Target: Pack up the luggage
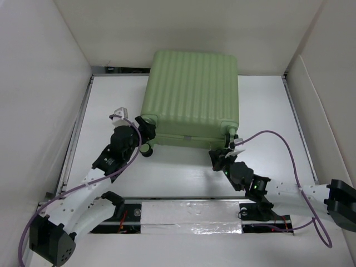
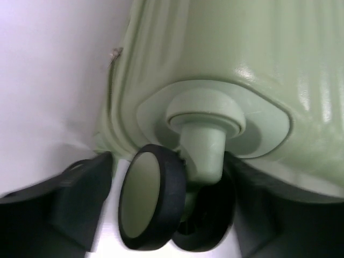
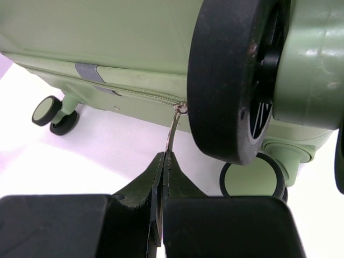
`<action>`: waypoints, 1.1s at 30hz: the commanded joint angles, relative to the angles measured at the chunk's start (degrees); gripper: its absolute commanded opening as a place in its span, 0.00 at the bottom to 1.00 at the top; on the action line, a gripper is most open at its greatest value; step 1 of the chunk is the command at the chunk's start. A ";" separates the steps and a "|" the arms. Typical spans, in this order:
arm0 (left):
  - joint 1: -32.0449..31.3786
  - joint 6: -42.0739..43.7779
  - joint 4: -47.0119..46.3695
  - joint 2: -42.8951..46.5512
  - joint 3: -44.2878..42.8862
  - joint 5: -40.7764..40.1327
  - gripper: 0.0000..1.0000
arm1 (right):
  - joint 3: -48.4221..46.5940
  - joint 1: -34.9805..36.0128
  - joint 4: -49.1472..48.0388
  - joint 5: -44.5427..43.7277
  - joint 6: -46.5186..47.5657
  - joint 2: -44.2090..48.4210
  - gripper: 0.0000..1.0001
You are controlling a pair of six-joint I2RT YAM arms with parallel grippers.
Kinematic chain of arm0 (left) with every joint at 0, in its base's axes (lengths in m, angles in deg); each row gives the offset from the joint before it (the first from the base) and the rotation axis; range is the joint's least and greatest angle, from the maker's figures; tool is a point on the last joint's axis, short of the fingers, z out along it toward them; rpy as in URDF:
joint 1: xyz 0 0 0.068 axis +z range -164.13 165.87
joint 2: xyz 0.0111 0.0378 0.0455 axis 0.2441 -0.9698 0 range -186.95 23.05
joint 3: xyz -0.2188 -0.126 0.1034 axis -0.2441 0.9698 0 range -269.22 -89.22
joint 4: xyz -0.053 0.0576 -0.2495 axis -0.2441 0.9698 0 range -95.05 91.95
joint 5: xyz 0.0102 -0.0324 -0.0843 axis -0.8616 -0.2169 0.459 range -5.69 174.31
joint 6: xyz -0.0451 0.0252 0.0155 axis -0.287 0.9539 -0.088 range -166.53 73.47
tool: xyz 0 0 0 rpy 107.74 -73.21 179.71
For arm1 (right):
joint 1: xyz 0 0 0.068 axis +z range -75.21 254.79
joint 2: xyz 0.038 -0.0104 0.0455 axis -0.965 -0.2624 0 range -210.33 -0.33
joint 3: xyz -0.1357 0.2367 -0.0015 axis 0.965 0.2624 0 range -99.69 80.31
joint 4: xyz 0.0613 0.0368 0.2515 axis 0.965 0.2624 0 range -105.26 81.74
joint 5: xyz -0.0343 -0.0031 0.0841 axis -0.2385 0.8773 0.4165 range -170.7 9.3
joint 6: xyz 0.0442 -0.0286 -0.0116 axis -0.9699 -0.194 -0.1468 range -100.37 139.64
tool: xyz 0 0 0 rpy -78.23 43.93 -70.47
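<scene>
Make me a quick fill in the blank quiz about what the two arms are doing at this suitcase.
The luggage has a ribbed shell coloured pale ____. The left gripper has a caster wheel between its jaws, which stand ____. The right gripper is ____ on the zipper pull. Missing words: green, open, shut.

The left arm and right arm have white, hole-dotted links and black joint housings; a purple cable trails along each. The left hand and right hand are black.
</scene>
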 commanded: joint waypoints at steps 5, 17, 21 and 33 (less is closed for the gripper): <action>-0.18 2.25 -5.18 -1.55 -0.60 4.57 0.24 | -1.24 2.85 0.50 7.22 -0.48 1.33 0.00; -15.10 1.90 -20.38 -11.21 -6.03 15.39 0.00 | -6.68 2.85 -1.06 13.01 1.89 -10.07 0.00; -24.95 1.81 -24.67 -17.18 -10.79 15.39 0.00 | -10.02 4.52 -7.48 16.26 2.15 -16.94 0.00; -29.36 0.58 -25.06 -13.96 -10.01 6.78 0.00 | -6.96 6.03 14.86 4.06 0.40 2.27 0.00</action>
